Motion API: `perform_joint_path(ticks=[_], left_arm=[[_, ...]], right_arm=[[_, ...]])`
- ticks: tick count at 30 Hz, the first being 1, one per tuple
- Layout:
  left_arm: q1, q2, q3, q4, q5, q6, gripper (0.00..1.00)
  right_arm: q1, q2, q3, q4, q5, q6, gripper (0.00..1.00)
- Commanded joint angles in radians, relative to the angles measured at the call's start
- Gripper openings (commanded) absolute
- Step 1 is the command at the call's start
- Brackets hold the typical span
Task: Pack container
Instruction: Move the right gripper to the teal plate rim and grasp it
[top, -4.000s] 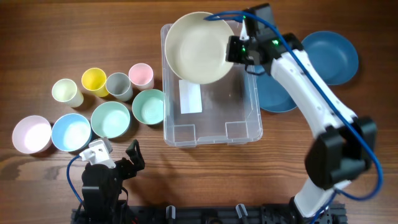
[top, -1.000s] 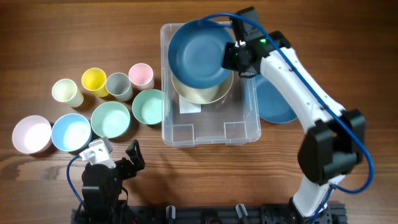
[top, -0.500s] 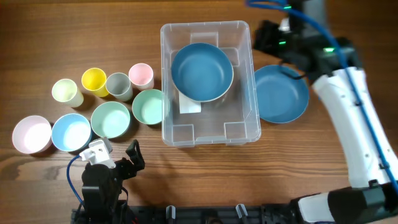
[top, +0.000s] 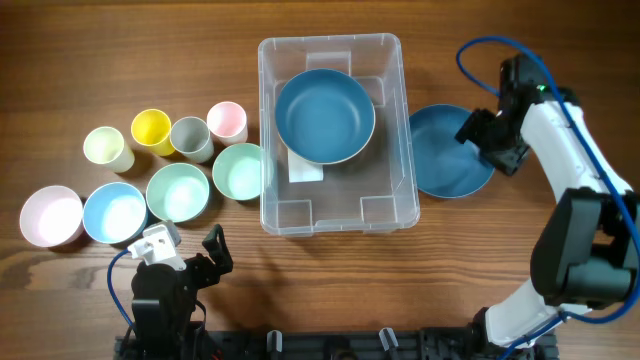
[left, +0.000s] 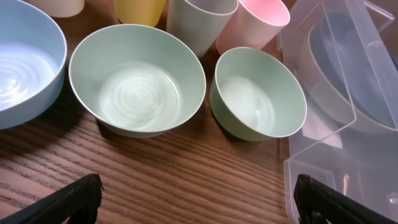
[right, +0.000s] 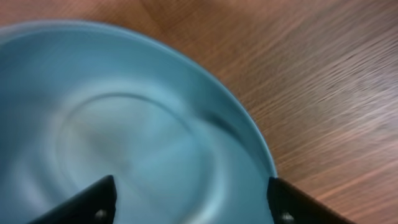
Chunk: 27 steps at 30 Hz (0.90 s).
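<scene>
The clear container (top: 335, 212) stands mid-table, and its wall (left: 348, 155) fills the right of the left wrist view. Inside it a dark blue bowl (top: 325, 115) sits nested on a cream bowl whose rim just shows. To the right, on the wood, lies a blue plate (top: 440, 150). My right gripper (top: 488, 140) hovers open over that plate's right edge. In the right wrist view the plate (right: 124, 137) spreads under the gripper (right: 193, 205), with nothing held between the jaws. My left gripper (top: 188, 248) rests open near the front edge, its jaws (left: 196, 202) wide over bare wood.
Left of the container stand two mint bowls (top: 240, 172) (top: 178, 192), a light blue bowl (top: 113, 212) and a pink bowl (top: 50, 215). Behind them are cream (top: 105, 147), yellow (top: 151, 130), grey (top: 190, 137) and pink (top: 227, 121) cups. A white label (top: 305, 165) lies in the container.
My right gripper let go of the dark blue bowl onto the cream bowl in the container, then swung right and came down over the blue plate. The left arm stayed still.
</scene>
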<state>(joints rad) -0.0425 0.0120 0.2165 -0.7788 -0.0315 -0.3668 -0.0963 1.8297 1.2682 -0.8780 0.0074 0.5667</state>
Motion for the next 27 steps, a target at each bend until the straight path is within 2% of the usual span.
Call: perform_joint_path(ticks=[1, 4, 6, 9, 11, 14, 18, 21, 24, 27], left_arm=[[0.008, -0.009, -0.004, 0.003, -0.003, 0.02, 1.0], [0.008, -0.009, -0.004, 0.003, -0.003, 0.02, 1.0], [0.008, -0.009, -0.004, 0.003, -0.003, 0.02, 1.0], [0.008, -0.009, -0.004, 0.003, -0.003, 0.02, 1.0], [0.008, -0.009, -0.004, 0.003, -0.003, 0.02, 1.0], [0.008, -0.009, -0.004, 0.003, -0.003, 0.02, 1.0], [0.008, -0.009, -0.004, 0.003, -0.003, 0.02, 1.0], [0.007, -0.009, -0.004, 0.003, -0.003, 0.02, 1.0], [0.008, -0.009, -0.004, 0.003, -0.003, 0.02, 1.0], [0.007, -0.009, -0.004, 0.003, -0.003, 0.02, 1.0]], right_arm=[[0.0, 0.013, -0.073, 0.042, -0.031, 0.098, 0.61], [-0.001, 0.013, -0.093, 0.056, -0.028, 0.118, 0.54], [0.0, 0.013, -0.099, 0.055, -0.028, 0.141, 0.41], [0.0, 0.013, -0.119, 0.055, -0.034, 0.148, 0.4], [-0.001, 0.013, -0.152, 0.071, -0.031, 0.169, 0.31], [-0.005, 0.012, -0.164, 0.092, -0.032, 0.165, 0.29], [-0.009, -0.094, -0.151, 0.14, -0.068, 0.06, 0.38], [-0.009, -0.216, -0.137, 0.129, -0.087, 0.034, 0.46], [-0.009, -0.347, -0.137, 0.048, -0.075, 0.079, 0.66], [-0.01, -0.399, -0.137, -0.053, -0.031, 0.102, 0.74]])
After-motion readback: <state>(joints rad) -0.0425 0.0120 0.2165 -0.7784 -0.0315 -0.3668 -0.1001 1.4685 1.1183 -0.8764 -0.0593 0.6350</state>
